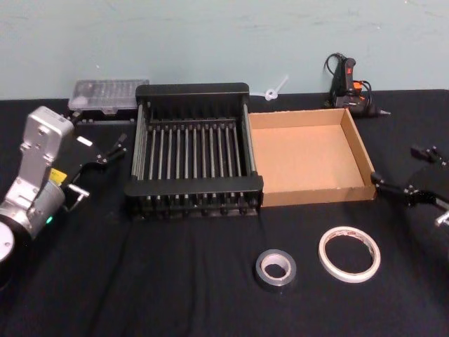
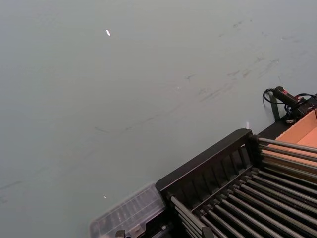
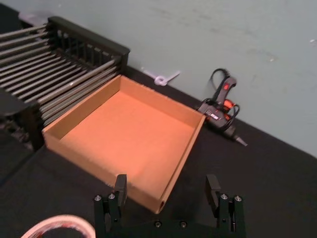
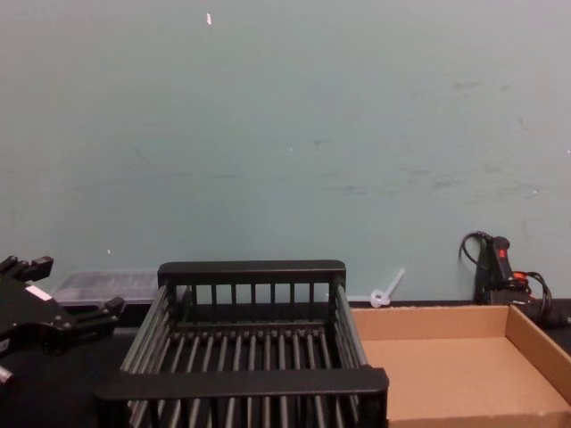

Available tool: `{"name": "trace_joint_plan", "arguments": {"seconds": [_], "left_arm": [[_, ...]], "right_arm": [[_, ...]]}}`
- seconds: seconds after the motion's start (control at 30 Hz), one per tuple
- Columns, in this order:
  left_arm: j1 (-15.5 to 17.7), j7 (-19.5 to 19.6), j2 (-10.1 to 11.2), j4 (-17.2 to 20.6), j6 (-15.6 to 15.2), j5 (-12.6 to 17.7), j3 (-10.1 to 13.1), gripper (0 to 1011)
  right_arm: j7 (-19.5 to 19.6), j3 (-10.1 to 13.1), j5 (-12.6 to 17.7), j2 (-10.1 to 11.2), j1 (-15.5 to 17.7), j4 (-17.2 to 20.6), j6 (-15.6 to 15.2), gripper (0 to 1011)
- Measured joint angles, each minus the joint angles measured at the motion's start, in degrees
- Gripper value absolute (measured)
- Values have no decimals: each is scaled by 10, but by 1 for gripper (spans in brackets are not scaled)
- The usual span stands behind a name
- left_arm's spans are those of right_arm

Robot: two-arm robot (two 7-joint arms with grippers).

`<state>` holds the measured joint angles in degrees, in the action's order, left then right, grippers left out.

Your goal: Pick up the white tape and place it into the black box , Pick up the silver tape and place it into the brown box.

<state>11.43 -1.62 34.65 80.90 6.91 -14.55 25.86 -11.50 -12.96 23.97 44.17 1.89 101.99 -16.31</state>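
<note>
**Two tape rolls waiting, both tools open**

The right tool (image 1: 405, 177), fingers spread, is hovering just beyond the flat white tape (image 1: 349, 253); the thick silver tape (image 1: 275, 270) is lying beside it on the dark tabletop (image 1: 175, 281). Farther off sit the cardboard brown box (image 1: 310, 156) and slatted black box (image 1: 193, 151). The left tool (image 1: 112, 149), open, is idling beside the crate.

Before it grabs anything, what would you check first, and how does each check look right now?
1. White tape lying flat and free on the table: ok.
2. Silver tape apart from it: ok.
3. Black box holding nothing: ok.
4. Brown box holding nothing: ok.
5. Right end effector open, near the brown box's corner: ok.
6. Left end effector open, beside the black box: ok.
</note>
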Motion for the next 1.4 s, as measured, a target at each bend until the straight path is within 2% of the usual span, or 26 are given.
{"name": "trace_joint_plan", "arguments": {"seconds": [0.4,0.7,1.4], "left_arm": [[0,0,0,0,0,0,0,1001],[0,0,0,0,0,0,0,1001],[0,0,0,0,0,0,0,1001]], "right_arm": [[-33,-2,-6,1,20,4,-22,1002],[-61,-3,-1,-7,25,-3,-54,1002],[-89,6,9,-21,28,-14,-105,1002]]}}
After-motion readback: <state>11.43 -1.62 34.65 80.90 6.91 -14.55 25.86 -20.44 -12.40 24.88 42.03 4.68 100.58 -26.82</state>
